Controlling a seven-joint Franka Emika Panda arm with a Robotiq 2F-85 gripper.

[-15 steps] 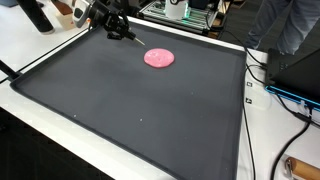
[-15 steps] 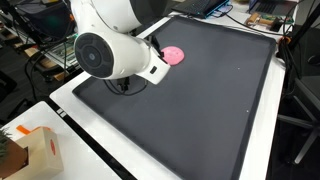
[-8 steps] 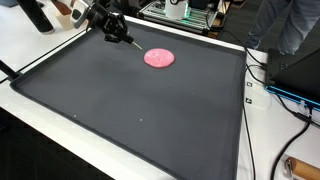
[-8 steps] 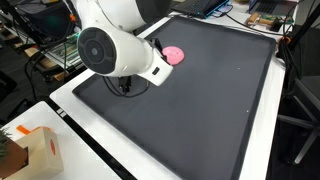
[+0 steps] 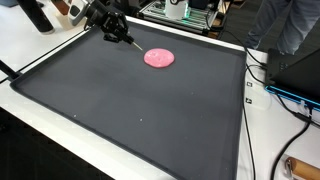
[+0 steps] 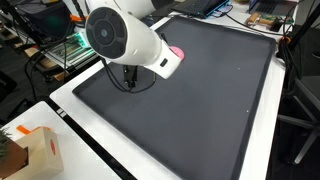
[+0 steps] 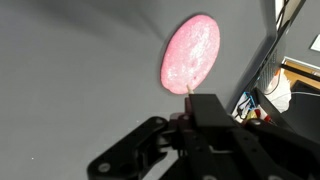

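A flat pink disc (image 5: 158,58) lies on the far part of a black mat (image 5: 130,110). My gripper (image 5: 120,34) hovers just left of the disc at the mat's back corner. It is shut on a thin stick (image 5: 132,42) that points at the disc. In the wrist view the stick's pale tip (image 7: 188,90) juts out of the gripper (image 7: 190,102) and ends at the near edge of the pink disc (image 7: 191,52). Whether it touches I cannot tell. In an exterior view the arm's white joint (image 6: 125,40) hides most of the pink disc (image 6: 178,53).
The mat (image 6: 220,90) sits on a white table (image 5: 40,55). A cardboard box (image 6: 35,150) stands at one corner. Cables (image 5: 268,85) run along the mat's right side. Lab equipment (image 5: 185,12) and a dark bottle (image 5: 38,16) stand at the back.
The arm's large white joint has swung up and toward the pink disc, covering more of it. The gripper and stick have barely shifted.
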